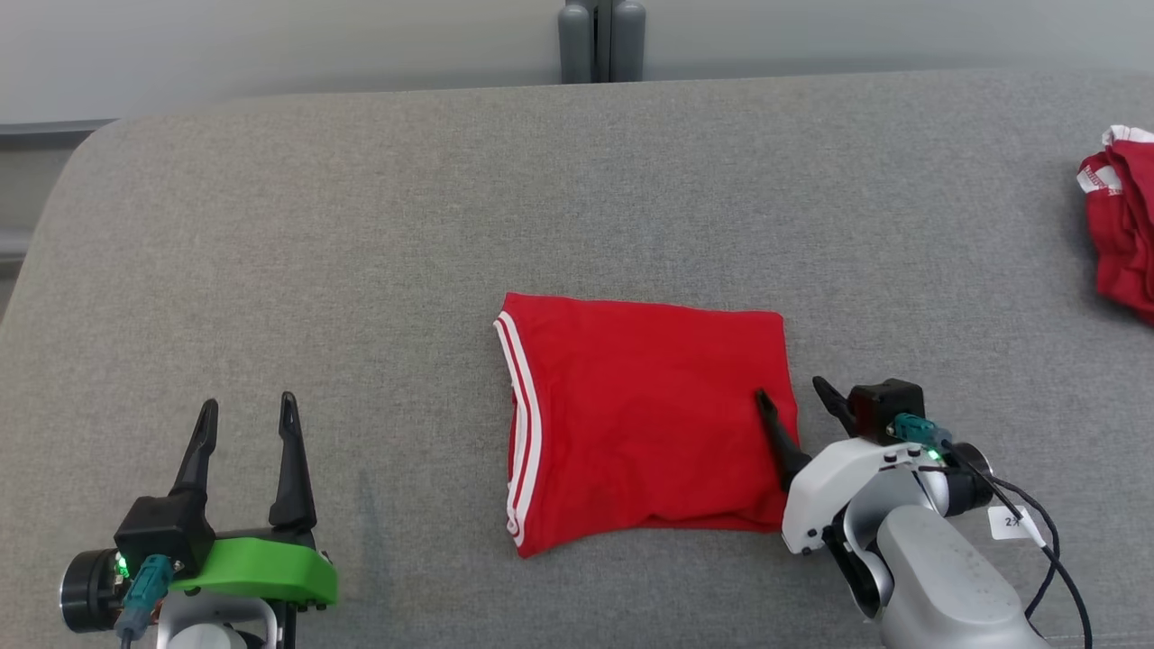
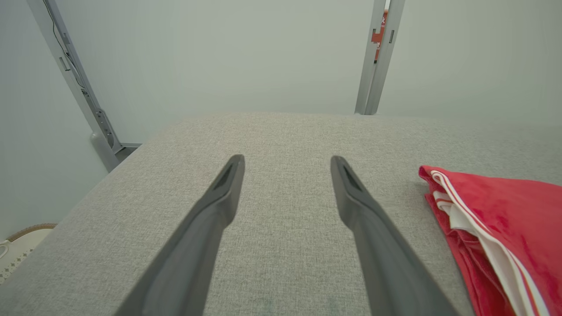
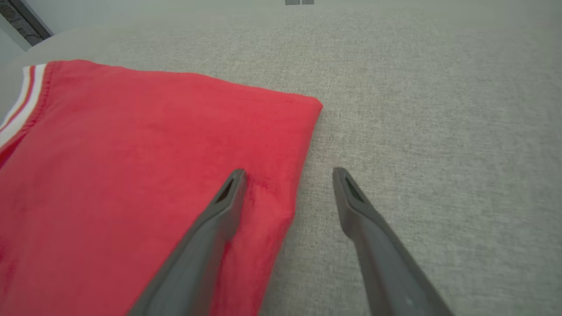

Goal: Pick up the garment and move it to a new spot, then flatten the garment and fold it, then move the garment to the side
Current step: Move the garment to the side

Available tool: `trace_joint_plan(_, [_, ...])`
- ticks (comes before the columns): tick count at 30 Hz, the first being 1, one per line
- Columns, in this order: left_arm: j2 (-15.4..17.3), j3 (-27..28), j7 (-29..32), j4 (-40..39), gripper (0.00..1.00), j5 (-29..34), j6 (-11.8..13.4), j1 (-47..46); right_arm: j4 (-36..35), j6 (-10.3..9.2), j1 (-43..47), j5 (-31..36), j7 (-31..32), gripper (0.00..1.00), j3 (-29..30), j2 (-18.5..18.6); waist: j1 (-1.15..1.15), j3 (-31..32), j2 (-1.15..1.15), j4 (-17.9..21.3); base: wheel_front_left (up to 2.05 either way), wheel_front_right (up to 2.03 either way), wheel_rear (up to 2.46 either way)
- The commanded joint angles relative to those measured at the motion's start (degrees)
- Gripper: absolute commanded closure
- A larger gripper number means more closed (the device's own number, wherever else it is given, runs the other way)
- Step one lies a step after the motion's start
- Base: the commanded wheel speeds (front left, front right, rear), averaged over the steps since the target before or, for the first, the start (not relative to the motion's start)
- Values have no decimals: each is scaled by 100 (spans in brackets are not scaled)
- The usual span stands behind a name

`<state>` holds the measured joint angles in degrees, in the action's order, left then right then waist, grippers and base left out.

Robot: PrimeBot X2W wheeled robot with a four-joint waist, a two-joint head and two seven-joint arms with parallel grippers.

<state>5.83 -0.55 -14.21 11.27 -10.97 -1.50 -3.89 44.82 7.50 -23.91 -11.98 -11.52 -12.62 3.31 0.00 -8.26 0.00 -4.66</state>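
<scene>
The garment [image 1: 645,424] is a red piece with white stripes along its left edge, folded into a flat rectangle in the middle of the grey surface. My right gripper [image 1: 790,389] is open at the garment's right edge, one finger over the red cloth, the other over bare surface. In the right wrist view the gripper [image 3: 287,172] straddles that edge of the garment [image 3: 145,166]. My left gripper [image 1: 249,404] is open and holds nothing, well to the left of the garment. In the left wrist view the gripper [image 2: 287,159] points over bare surface, with the garment's [image 2: 518,219] striped edge at right.
The grey padded surface [image 1: 361,234] spans the view. A second red garment [image 1: 1122,230] lies crumpled at the far right edge. A grey post [image 1: 601,41] stands behind the surface's far edge.
</scene>
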Motion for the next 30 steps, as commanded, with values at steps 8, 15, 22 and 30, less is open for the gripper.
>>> trace_joint_plan(8, [5,-71,-57,98,0,-17,-18,-233,620,-2,-187,-937,20,7,-692,-47,0,-136,0,4,0,0,0])
trace_joint_plan(15, [-18,-105,-83,148,0,-43,-3,-288,802,-3,-432,-1480,-103,100,-1217,-38,0,-188,0,20,0,0,0])
trace_joint_plan(22, [-37,-122,-96,103,0,-67,1,-374,1092,-11,-1015,-1243,-260,100,-1153,321,0,-334,0,135,0,0,0])
trace_joint_plan(30, [-20,-159,-94,-107,0,-19,-16,-579,780,-9,-1894,-1141,-65,100,-1383,1158,0,-857,0,535,0,0,0])
